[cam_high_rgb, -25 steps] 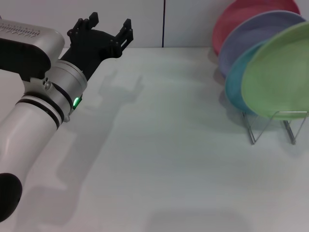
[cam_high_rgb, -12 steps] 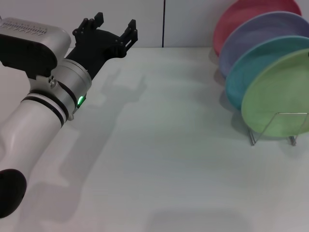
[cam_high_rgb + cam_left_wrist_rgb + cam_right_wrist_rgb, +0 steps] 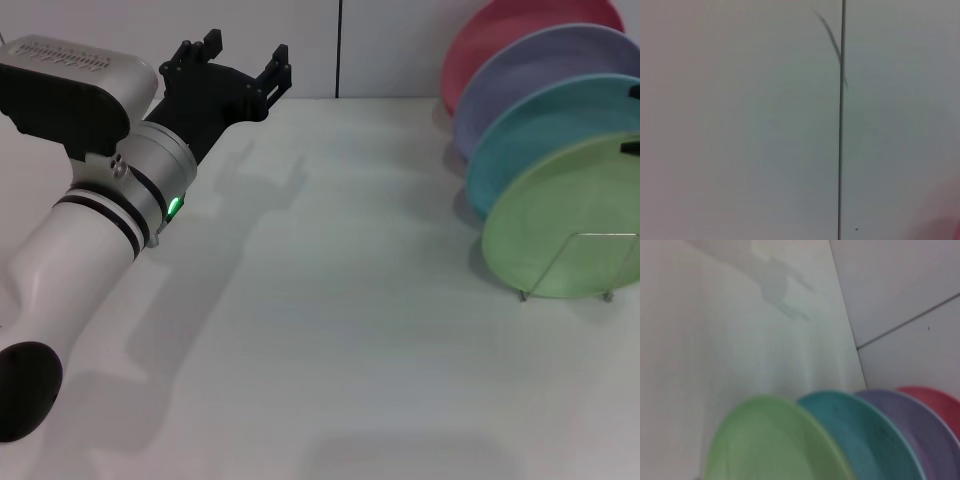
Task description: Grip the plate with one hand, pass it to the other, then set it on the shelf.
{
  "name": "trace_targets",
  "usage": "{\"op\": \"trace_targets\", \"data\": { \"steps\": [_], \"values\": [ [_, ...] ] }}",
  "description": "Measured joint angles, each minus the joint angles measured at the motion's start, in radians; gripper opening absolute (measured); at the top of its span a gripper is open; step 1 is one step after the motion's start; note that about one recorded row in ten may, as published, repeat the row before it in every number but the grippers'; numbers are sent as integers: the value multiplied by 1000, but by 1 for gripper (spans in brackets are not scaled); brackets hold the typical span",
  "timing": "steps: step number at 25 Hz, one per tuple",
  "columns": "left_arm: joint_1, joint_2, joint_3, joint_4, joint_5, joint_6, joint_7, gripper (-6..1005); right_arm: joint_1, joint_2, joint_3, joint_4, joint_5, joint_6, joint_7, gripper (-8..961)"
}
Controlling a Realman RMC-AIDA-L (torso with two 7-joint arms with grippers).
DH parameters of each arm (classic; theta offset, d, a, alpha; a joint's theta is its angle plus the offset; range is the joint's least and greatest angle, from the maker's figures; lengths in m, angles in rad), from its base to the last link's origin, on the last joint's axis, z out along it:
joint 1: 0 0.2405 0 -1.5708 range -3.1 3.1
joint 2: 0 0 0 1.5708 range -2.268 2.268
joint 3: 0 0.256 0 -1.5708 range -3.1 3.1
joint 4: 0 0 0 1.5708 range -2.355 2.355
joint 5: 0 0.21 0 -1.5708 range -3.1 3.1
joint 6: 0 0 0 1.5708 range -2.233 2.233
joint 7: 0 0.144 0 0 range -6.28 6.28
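Resting in shelf [image 3: 575,262], plate [image 3: 560,225] well apart from left claw [image 3: 246,62].

The left arm [image 3: 95,235] reaches in from seven o'clock of the head view toward eleven o'clock, a thick white and silver limb with black bands and a green light on its wrist. Its black left gripper [image 3: 243,58] is held high in the air at about eleven o'clock, its two fingers [image 3: 277,66] spread apart with nothing between them. Of the right arm only small dark bits [image 3: 632,146] show at the three o'clock edge, too little to tell its gripper's state.
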Motion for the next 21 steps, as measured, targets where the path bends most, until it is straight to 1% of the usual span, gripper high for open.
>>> {"op": "trace_targets", "data": {
  "steps": [5,7,10,12,14,16,17,19,21],
  "values": [
    [-11,0,-2,15,0,0,-1,776,5,0,-12,-3,42,-43,60,630],
    [-13,1,-2,16,0,0,-2,776,5,0,-21,-3,72,-59,91,633],
    [-13,1,0,17,0,0,-2,776,-5,0,-18,-3,180,-43,131,637],
    [-11,2,0,18,1,0,-3,776,-19,0,14,-6,306,3,140,640],
    [-5,2,0,22,3,10,-2,776,-26,0,80,6,472,80,142,643],
    [-1,2,-4,26,3,23,-1,776,-35,0,160,64,656,186,115,646],
    [3,2,-7,28,3,31,-1,776,-42,-1,205,116,749,237,77,646],
    [12,2,-8,33,5,47,5,776,-59,-3,294,245,941,295,-36,647],
    [25,2,-9,42,11,75,10,776,-88,-7,390,425,1159,299,-153,647]
  ]
}}
